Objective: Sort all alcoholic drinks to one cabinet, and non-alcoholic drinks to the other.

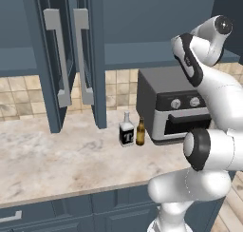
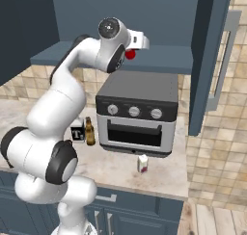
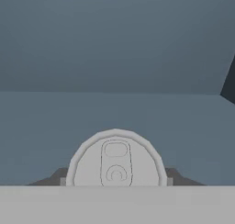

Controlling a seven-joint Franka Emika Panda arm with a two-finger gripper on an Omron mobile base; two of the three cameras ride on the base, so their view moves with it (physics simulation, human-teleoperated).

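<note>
I see the red can held up high at the end of the arm, right at the edge of the cabinet shelf above the toaster oven. Looking along the claw, the can's silver top sits squarely between the two fingers, which are pinching its sides, with the blue cabinet interior ahead. On the counter, the liquor bottle and beer bottle stand just beside each other left of the oven. The white carton stands in front of the oven.
</note>
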